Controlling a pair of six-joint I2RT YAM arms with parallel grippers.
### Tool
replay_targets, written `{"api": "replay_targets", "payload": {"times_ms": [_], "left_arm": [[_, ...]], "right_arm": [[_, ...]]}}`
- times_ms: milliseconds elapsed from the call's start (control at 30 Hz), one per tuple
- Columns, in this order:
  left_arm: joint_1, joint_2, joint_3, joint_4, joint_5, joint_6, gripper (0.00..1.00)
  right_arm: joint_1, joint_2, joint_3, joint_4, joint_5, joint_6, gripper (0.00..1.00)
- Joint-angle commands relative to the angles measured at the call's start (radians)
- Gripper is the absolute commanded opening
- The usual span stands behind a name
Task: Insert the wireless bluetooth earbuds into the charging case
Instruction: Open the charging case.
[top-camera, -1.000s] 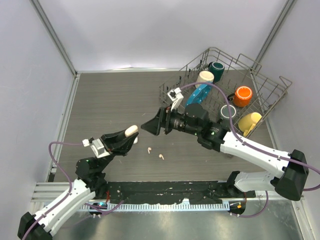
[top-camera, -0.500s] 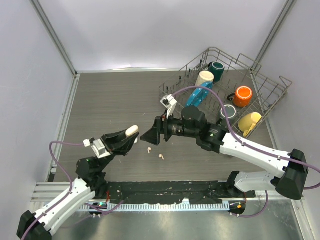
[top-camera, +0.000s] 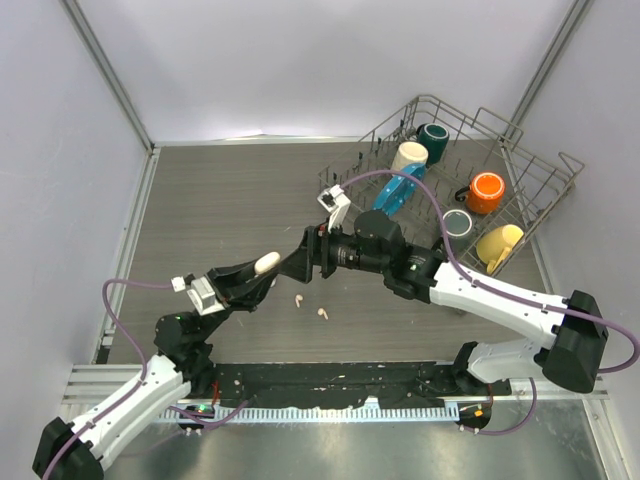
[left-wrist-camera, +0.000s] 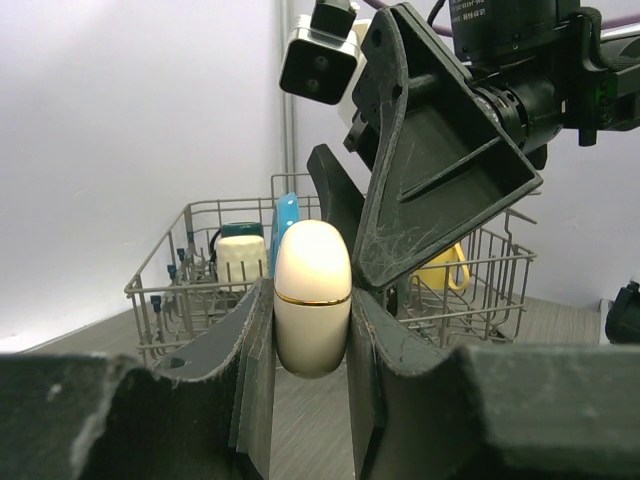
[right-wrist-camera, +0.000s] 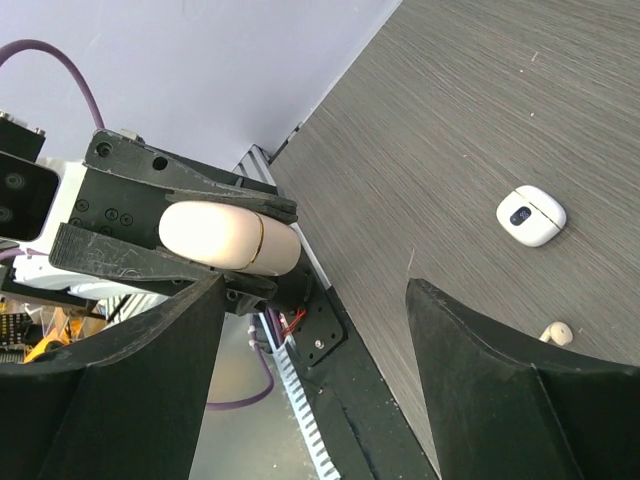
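Observation:
My left gripper (top-camera: 262, 268) is shut on a cream oval charging case (top-camera: 265, 262) with a gold seam and holds it above the table; in the left wrist view the closed case (left-wrist-camera: 312, 295) stands upright between the fingers. My right gripper (top-camera: 300, 264) is open, its fingertips right beside the case. In the right wrist view the case (right-wrist-camera: 228, 238) lies up left, beyond the open fingers (right-wrist-camera: 150, 370). Two pale earbuds (top-camera: 298, 299) (top-camera: 321, 313) lie on the table below the grippers. The right wrist view shows one earbud (right-wrist-camera: 556, 333) and a small white rounded piece (right-wrist-camera: 531, 215) with a dark spot.
A wire dish rack (top-camera: 545, 180) stands at the back right, holding cream (top-camera: 410, 155), teal (top-camera: 435, 140), orange (top-camera: 487, 190), yellow (top-camera: 497, 243) and grey (top-camera: 456, 223) mugs and a blue utensil (top-camera: 395, 190). A black rail (top-camera: 330, 378) runs along the near edge.
My right gripper has moved left and toward the case held by my left gripper, ending right beside it. The left gripper has barely moved and keeps its hold.

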Motion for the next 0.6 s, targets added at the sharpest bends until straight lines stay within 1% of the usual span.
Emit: {"api": "replay_targets", "payload": {"times_ms": [0,167,567], "left_arm": [[-0.005,-0.016,-0.06,0.071,0.044,0.007,0.0],[-0.005,-0.025,-0.061,0.048,0.075,0.025,0.0],[-0.005,-0.024,-0.063,0.015,0.106,0.021,0.0]], "right_arm": [[0.004,0.01,0.029,0.066,0.047,0.044,0.77],[0.003,0.022,0.006,0.152,0.032,0.089,0.77],[-0.003,0.038,0.018,0.186,0.018,0.116,0.77]]}}
